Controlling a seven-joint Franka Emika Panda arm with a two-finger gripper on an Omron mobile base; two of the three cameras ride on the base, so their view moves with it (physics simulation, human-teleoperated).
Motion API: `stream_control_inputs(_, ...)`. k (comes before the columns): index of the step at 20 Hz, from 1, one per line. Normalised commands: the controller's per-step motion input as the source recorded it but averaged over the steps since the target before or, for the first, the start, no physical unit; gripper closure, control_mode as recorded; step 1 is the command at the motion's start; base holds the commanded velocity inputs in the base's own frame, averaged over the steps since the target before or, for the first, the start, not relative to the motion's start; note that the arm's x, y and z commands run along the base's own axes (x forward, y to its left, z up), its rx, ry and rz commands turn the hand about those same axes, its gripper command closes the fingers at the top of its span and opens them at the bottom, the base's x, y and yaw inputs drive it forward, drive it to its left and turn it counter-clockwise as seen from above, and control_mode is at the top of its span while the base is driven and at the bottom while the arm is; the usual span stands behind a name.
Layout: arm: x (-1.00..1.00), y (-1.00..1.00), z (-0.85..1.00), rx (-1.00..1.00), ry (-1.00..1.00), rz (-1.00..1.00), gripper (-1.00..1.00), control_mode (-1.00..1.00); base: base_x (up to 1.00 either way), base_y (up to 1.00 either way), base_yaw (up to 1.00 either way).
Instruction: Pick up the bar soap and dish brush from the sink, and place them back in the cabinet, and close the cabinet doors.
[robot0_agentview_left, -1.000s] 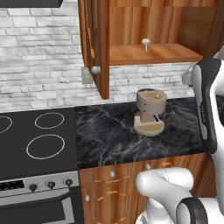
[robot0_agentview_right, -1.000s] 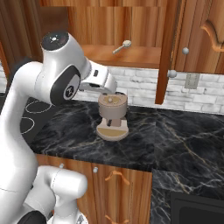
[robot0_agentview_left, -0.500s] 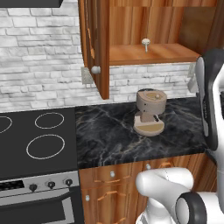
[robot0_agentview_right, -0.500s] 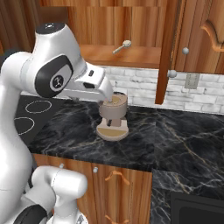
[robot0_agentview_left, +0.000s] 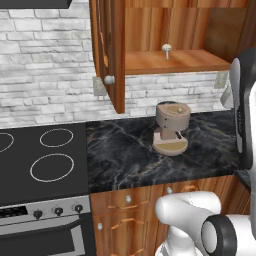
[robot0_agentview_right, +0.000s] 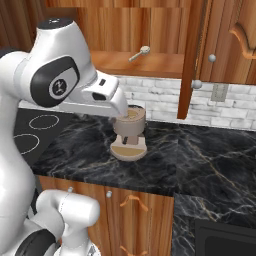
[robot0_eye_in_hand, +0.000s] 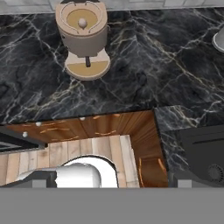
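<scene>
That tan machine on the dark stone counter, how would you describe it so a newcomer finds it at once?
Start at the open wooden wall cabinet above the black marbled counter. Just below its shelf, by the white brick wall, stands a small coffee machine. It is tan, with a round top and a flat round base, and it is the one appliance standing on that stretch of stone.

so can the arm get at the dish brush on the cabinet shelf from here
Probably yes: the cabinet doors stand open, nothing sits before the dish brush, and the coffee machine stands well below it.
</scene>
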Motion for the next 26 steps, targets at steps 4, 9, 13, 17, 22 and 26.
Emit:
stream_control_inputs(4, -0.20, -0.01, 0.00, 0.00, 0.00, 0.00, -1.00, -1.00, 0.00, 0.00, 0.00)
stream_control_inputs(9, -0.23, 0.00, 0.00, 0.00, 0.02, 0.00, -1.00, -1.00, 0.00, 0.00, 0.00)
stream_control_inputs(13, -0.42, 0.00, -0.08, 0.00, 0.00, 0.00, -1.00, -1.00, 0.00, 0.00, 0.00)
stream_control_inputs(17, -0.30, 0.00, -0.03, 0.00, 0.00, 0.00, -1.00, -1.00, 0.00, 0.00, 0.00)
stream_control_inputs(22, -0.07, 0.00, -0.05, 0.00, 0.00, 0.00, -1.00, -1.00, 0.00, 0.00, 0.00)
stream_control_inputs(26, 0.00, 0.00, 0.00, 0.00, 0.00, 0.00, -1.00, 1.00, -0.20, 0.00, 0.00)
